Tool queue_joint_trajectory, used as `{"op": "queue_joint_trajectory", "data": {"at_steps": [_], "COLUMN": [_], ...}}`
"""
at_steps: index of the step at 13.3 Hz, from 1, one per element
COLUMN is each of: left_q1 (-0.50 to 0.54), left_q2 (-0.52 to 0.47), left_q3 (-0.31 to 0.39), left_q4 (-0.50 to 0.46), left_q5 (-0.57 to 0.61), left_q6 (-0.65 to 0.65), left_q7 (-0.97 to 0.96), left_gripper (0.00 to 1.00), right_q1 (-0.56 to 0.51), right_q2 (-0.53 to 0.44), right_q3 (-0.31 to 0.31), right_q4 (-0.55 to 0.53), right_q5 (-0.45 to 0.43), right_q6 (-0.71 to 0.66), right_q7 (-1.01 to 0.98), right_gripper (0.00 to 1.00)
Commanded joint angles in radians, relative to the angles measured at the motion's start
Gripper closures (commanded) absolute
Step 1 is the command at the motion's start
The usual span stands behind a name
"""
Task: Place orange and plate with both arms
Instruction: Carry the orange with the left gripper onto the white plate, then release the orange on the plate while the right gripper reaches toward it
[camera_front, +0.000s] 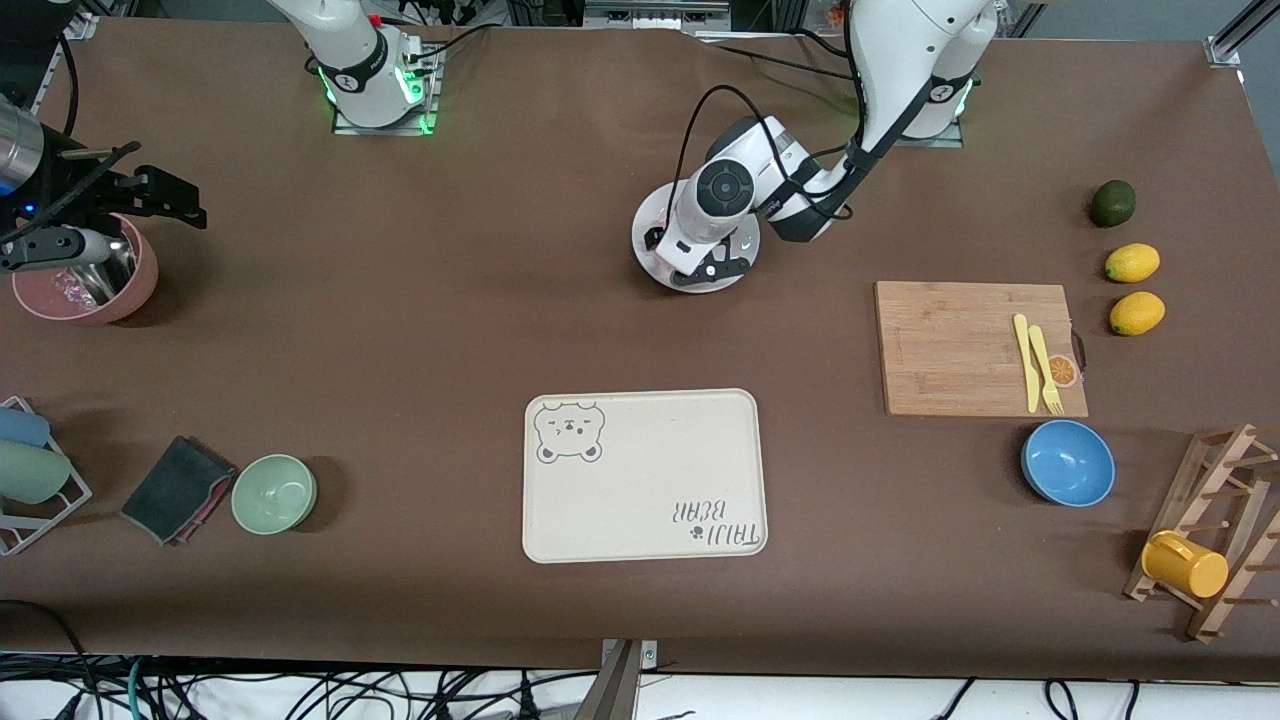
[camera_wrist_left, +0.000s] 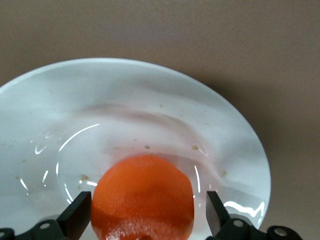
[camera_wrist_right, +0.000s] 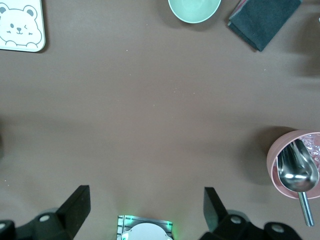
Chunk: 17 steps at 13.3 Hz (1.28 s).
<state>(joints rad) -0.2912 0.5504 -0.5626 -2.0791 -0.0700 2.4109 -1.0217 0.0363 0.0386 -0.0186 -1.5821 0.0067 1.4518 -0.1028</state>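
The white plate lies on the brown table in front of the left arm's base. In the left wrist view the orange rests on the plate. My left gripper is low over the plate, open, with its fingers on either side of the orange. The gripper hides the orange in the front view. My right gripper waits high at the right arm's end of the table, open and empty.
A cream bear tray lies nearer the camera than the plate. A cutting board, blue bowl, lemons and mug rack are at the left arm's end. A pink bowl, green bowl and cloth are at the right arm's end.
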Motion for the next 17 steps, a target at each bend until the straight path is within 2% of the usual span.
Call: {"op": "queue_joint_trajectory", "data": {"at_steps": [1, 4, 7, 10, 12, 17], "left_q1": [0.018, 0.072, 0.17, 0.271, 0.358, 0.546], "left_q2": [-0.003, -0.007, -0.007, -0.007, -0.007, -0.007], "left_q3": [0.003, 0.003, 0.004, 0.009, 0.013, 0.016], "left_q4": [0.06, 0.203, 0.331, 0.433, 0.456, 0.49], "left_q5": [-0.082, -0.08, -0.068, 0.019, 0.025, 0.156], "left_q6": [-0.045, -0.302, -0.526, -0.715, -0.771, -0.794], "left_q7": [-0.001, 0.02, 0.115, 0.237, 0.348, 0.492], "left_gripper": [0.0, 0.0, 0.0, 0.0, 0.0, 0.0], "right_q1": [0.002, 0.004, 0.005, 0.005, 0.014, 0.105], "right_q2": [0.007, 0.006, 0.007, 0.007, 0.009, 0.07], "right_q3": [0.0, 0.002, 0.0, 0.002, 0.003, 0.006], "right_q4": [0.017, 0.017, 0.017, 0.016, 0.016, 0.016], "right_q5": [0.007, 0.007, 0.015, 0.018, 0.018, 0.032], "right_q6": [-0.002, -0.005, -0.01, -0.011, -0.011, -0.03], "right_q7": [0.003, 0.005, 0.006, 0.006, 0.006, 0.018], "right_gripper": [0.0, 0.0, 0.0, 0.0, 0.0, 0.0]}}
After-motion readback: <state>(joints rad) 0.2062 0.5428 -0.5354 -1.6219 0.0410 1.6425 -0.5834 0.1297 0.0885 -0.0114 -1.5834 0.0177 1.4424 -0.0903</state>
